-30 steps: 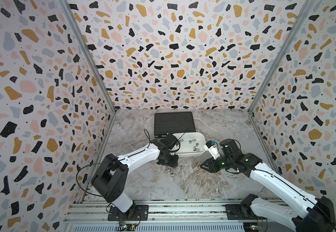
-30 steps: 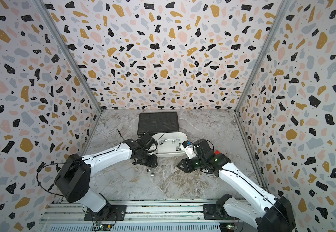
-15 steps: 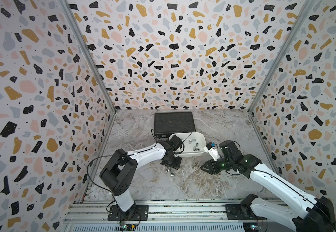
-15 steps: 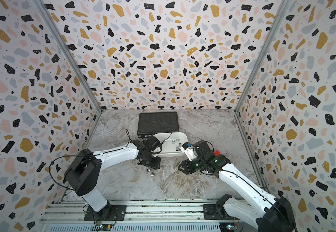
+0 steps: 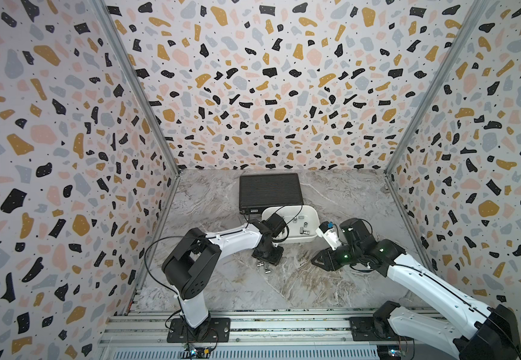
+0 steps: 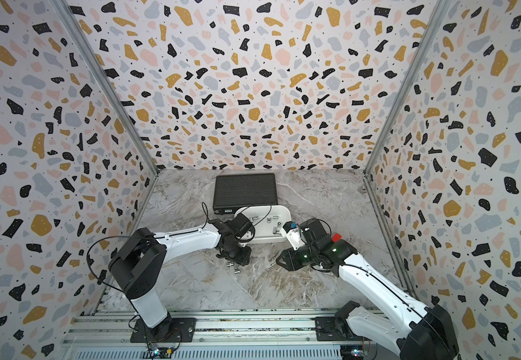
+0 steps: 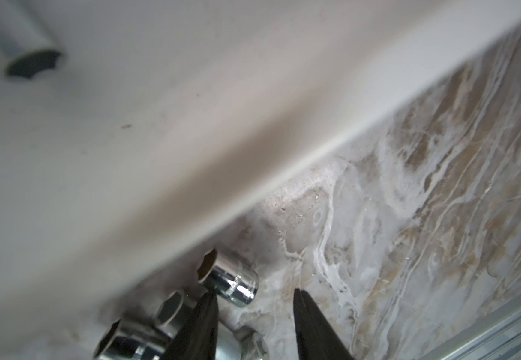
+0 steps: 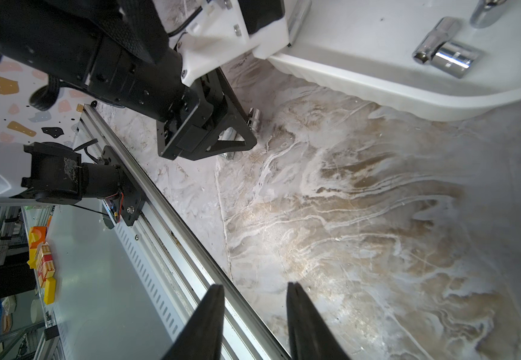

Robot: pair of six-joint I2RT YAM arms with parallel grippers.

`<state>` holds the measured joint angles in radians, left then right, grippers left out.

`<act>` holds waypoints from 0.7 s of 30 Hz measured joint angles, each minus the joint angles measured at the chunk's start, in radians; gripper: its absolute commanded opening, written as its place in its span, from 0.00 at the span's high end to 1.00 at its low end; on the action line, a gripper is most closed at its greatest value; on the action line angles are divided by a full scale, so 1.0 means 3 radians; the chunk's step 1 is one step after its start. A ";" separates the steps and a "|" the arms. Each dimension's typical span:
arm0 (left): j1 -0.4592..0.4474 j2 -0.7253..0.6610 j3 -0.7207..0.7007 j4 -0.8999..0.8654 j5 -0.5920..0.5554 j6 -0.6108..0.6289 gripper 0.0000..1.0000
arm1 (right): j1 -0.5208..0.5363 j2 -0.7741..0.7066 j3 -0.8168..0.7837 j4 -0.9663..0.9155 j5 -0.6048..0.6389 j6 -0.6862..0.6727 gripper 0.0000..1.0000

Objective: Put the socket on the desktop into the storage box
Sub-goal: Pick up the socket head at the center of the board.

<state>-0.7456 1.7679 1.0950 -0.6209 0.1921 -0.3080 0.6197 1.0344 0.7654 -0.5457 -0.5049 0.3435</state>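
- Several sockets (image 7: 231, 282) remain on the bench (image 5: 284, 290); the left claw (image 7: 253, 294) has settled among them, narrowly parted, gripping nothing yet.
- Right claw (image 8: 254, 286) hangs parted, empty.

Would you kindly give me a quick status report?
Left gripper open, down over loose sockets on the desktop. Right gripper open, empty, hovering aside. More sockets already in storage box. Nothing seen blocking.

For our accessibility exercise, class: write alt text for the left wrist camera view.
The left hand holds its black fingers apart over the marble desktop, with several chrome sockets lying by their tips. The white storage box looms close behind them, one more socket inside it.
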 measured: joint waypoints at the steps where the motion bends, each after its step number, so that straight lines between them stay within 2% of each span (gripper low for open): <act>1: -0.0008 0.0010 0.0005 0.0001 -0.0005 0.0003 0.57 | 0.0000 0.0000 0.0000 0.0001 0.0000 0.0000 0.62; 9: -0.0074 0.0095 0.0113 0.0025 -0.0061 -0.0005 0.57 | 0.0000 0.0000 -0.0023 0.0025 -0.0001 0.0000 0.62; 18: -0.0097 0.0262 0.0231 0.0048 -0.0154 -0.0067 0.65 | 0.0000 -0.0003 -0.0031 0.0027 -0.0001 0.0001 0.62; 21: -0.0107 0.0285 0.0261 0.0039 -0.0183 -0.0083 0.63 | 0.0000 -0.0004 -0.0031 0.0027 0.0000 0.0001 0.62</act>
<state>-0.7776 1.8534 1.1732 -0.6090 0.1371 -0.3328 0.6197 1.0332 0.7563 -0.5377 -0.5049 0.3439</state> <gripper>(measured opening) 0.353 0.383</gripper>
